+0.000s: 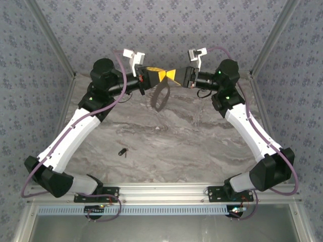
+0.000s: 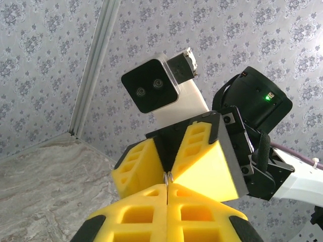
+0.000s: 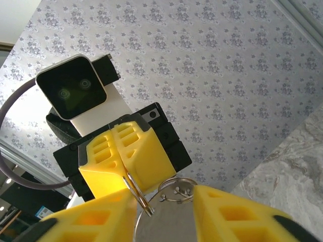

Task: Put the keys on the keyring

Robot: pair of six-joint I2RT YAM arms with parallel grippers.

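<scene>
Both grippers meet in mid-air over the back of the table. My left gripper (image 1: 162, 75) (image 2: 167, 189) is shut on the thin wire of the keyring (image 2: 168, 176). The keyring's grey loop (image 1: 160, 97) hangs down below the two grippers. In the right wrist view, my right gripper (image 1: 170, 75) (image 3: 164, 201) has its yellow fingers apart on either side of the keyring's wire ring (image 3: 139, 194) and a grey tab with a small ring (image 3: 177, 191). The key (image 1: 122, 151), small and dark, lies alone on the marble table at the front left.
The marble table (image 1: 192, 146) is enclosed by patterned walls at the back and sides. An aluminium rail (image 1: 161, 191) with both arm bases runs along the near edge. Each arm's wrist camera faces the other at close range.
</scene>
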